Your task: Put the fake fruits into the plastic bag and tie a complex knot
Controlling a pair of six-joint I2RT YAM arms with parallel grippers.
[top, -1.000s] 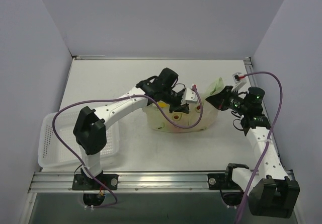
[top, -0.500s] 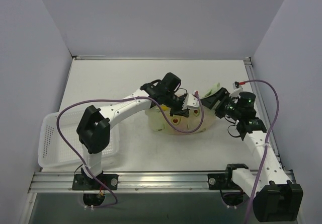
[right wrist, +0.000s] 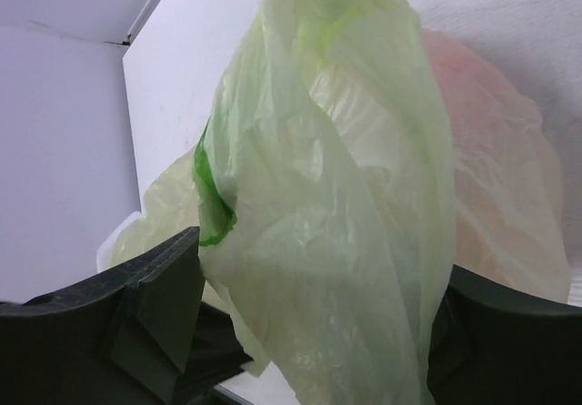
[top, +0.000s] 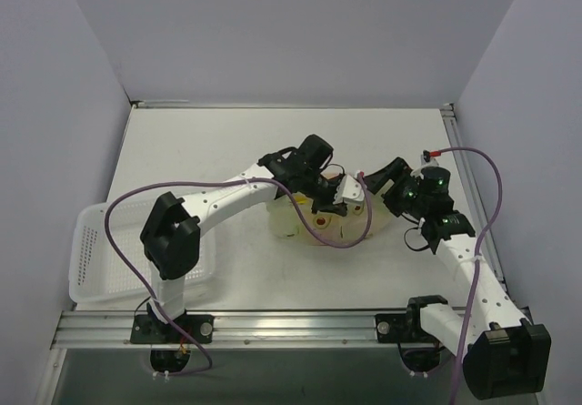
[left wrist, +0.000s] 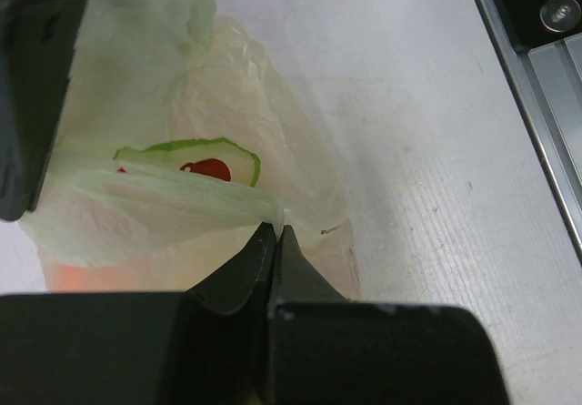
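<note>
The pale green plastic bag (top: 326, 221) lies mid-table, and the fake fruits (top: 318, 214) show through its film as yellow and reddish shapes. My left gripper (top: 349, 192) hangs over the bag's top. In the left wrist view it (left wrist: 275, 229) is shut on a fold of the bag (left wrist: 164, 196), just below a green and red print. My right gripper (top: 384, 176) stands at the bag's right end. Its jaws (right wrist: 314, 332) are open wide, with a loose flap of the bag (right wrist: 336, 223) hanging between the fingers (right wrist: 155, 305). A knot is not in view.
A white perforated basket (top: 95, 259) sits at the table's left front. A metal rail (top: 291, 325) runs along the near edge and also shows at the rail (left wrist: 546, 68). Grey walls close in the left, back and right. Purple cables loop from both arms.
My right gripper has opened, letting go of the bag film, and has come down a little. My left gripper has drifted slightly toward the front, still pinching the film.
</note>
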